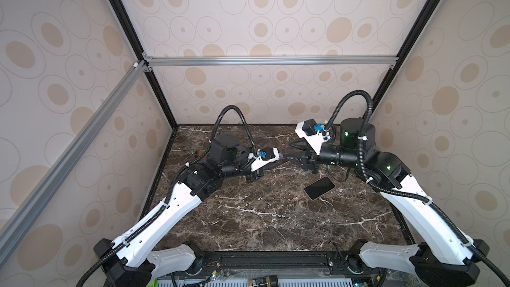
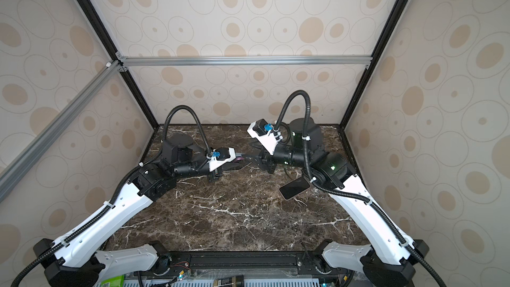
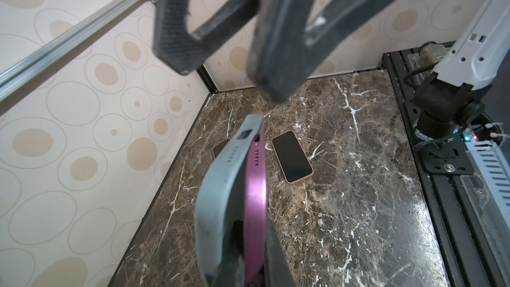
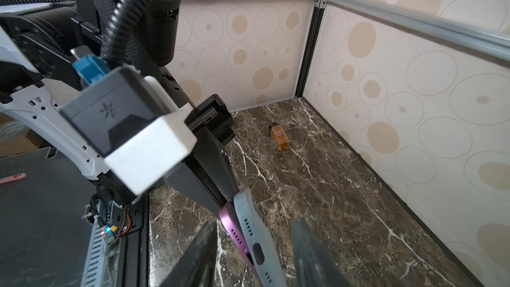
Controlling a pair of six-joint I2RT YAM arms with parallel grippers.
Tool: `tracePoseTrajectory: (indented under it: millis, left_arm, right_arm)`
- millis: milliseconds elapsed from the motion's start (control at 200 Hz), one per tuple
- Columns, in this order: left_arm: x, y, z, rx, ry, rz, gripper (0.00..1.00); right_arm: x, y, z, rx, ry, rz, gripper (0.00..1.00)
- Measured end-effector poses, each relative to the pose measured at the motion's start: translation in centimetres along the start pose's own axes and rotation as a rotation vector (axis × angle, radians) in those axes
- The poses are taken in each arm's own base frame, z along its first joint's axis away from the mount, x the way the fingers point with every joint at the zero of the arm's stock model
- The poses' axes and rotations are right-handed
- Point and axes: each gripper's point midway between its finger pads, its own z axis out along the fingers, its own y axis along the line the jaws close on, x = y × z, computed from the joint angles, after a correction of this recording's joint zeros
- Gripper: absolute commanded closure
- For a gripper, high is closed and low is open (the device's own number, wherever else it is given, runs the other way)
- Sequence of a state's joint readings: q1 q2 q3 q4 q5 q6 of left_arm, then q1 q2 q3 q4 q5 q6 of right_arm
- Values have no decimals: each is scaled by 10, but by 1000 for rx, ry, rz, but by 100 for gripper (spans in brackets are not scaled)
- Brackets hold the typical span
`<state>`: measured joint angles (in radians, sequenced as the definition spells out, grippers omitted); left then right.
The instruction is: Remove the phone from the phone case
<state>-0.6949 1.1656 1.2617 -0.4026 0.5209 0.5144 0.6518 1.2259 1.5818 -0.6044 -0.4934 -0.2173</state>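
Left pincer (image 3: 255, 258) on phone (image 3: 256, 189) — case (image 3: 220, 189) half-off

Marble table (image 1: 262, 216): dark phone (image 1: 319, 188), amber bottle (image 4: 279, 137)

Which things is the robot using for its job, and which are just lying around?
For the job: purple phone, grey case, left gripper holding them, right gripper open at their end.
Lying about: pink phone on the table, amber bottle.
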Motion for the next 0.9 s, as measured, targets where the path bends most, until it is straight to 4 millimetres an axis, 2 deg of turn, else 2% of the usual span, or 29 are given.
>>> tracePoseTrajectory:
  millis: [295, 520, 900]
  left_arm:
    - [1, -6, 1, 18, 14, 21, 100]
    - [2, -9, 3, 28, 21, 23, 100]
    - [15, -8, 8, 19, 75, 9, 100]
  right_arm:
    - [10, 0, 15, -86, 100, 75, 54]
    - [26, -1, 25, -106, 168, 105, 56]
    - [41, -12, 34, -64, 241, 100, 56]
